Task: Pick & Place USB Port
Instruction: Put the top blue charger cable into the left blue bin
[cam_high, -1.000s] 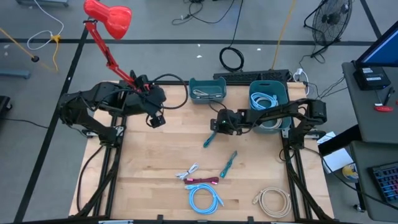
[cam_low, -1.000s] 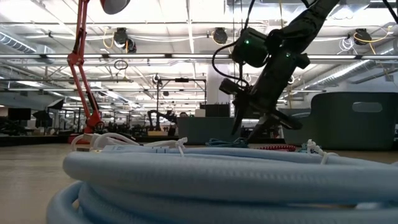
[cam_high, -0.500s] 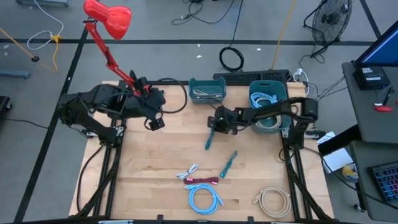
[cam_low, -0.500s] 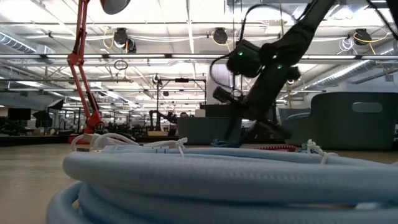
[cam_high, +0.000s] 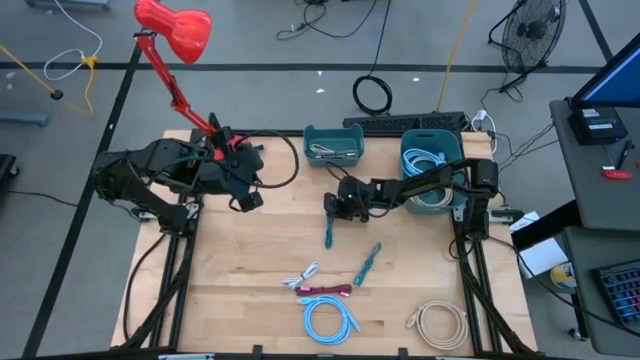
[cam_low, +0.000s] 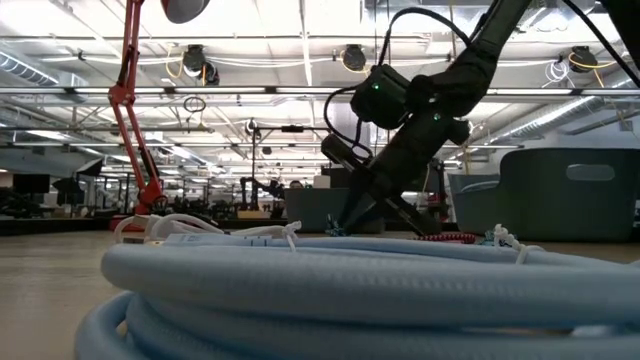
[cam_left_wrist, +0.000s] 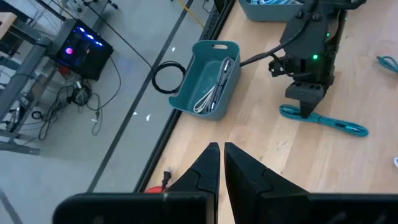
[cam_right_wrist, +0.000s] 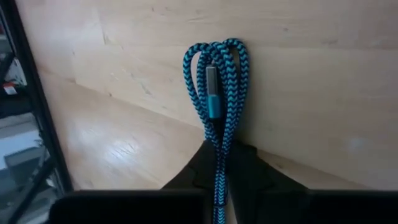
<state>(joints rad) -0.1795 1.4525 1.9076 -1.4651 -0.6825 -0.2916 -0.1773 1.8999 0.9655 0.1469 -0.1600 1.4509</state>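
A teal braided USB cable (cam_high: 328, 232), folded into a narrow bundle, lies on the wooden table near its middle. My right gripper (cam_high: 331, 209) reaches in from the right and is shut on the bundle's far end. In the right wrist view the folded loops (cam_right_wrist: 215, 50) and a metal plug (cam_right_wrist: 212, 84) show beyond the fingers. A second teal cable (cam_high: 367, 263) lies nearer the front. My left gripper (cam_high: 247, 199) hangs shut over the far left of the table, holding nothing. My right gripper pinches the folded bundle between its two fingers, several strands at once (cam_right_wrist: 217, 138), a short way back from the looped end. The fingers come from above, slanting down, and lie along the bundle. The cable's long part (cam_left_wrist: 333, 123) rests on the table.
A small teal bin (cam_high: 333, 146) with a white cable and a larger teal bin (cam_high: 432, 160) with a light blue cable stand at the far edge. Near the front lie a white cable (cam_high: 300, 277), a pink one (cam_high: 322, 290), a light blue coil (cam_high: 330, 320) and a beige coil (cam_high: 437, 325).
My right gripper has gone toward the table's left edge and down onto the teal cable, tipping lower, and has shut on it. The cable's far end has slid left with the gripper, so the bundle now lies more nearly front to back.
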